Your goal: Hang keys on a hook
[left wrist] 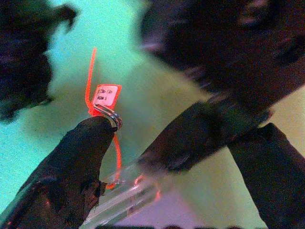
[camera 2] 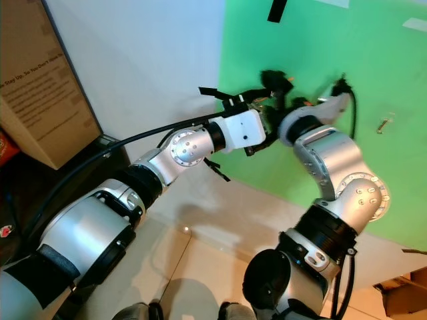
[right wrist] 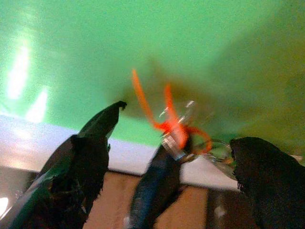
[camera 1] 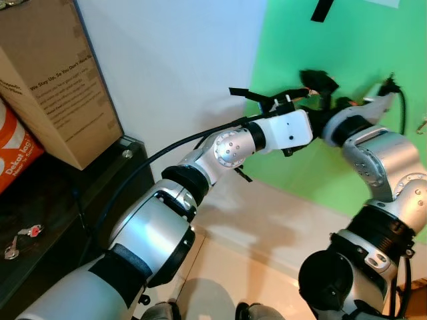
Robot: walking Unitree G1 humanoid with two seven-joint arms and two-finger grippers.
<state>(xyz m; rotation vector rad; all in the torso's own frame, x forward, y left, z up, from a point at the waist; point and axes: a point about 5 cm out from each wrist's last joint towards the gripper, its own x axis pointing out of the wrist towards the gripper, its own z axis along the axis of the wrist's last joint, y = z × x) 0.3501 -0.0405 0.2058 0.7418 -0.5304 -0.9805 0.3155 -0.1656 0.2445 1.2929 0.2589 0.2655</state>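
Both arms reach up to the green wall (camera 1: 347,40), where the left gripper (camera 1: 291,100) and right gripper (camera 1: 319,81) meet. In the left wrist view a silver key ring (left wrist: 110,116) with a red tag (left wrist: 106,94) and an orange tie rests on one of the left gripper's fingertips (left wrist: 81,148), just above a clear plastic piece (left wrist: 124,195). The left gripper's fingers stand wide apart. The right gripper (right wrist: 180,124) is open too, straddling that fingertip, the ring and the orange tie (right wrist: 167,121). I cannot make out the key blades.
A cardboard box (camera 1: 53,73) stands on a black shelf (camera 1: 100,180) at the left, with an orange pack (camera 1: 13,150) beside it and another red-tagged key (camera 1: 23,237) lower down. A small metal hook (camera 2: 385,124) sticks out of the green wall further right.
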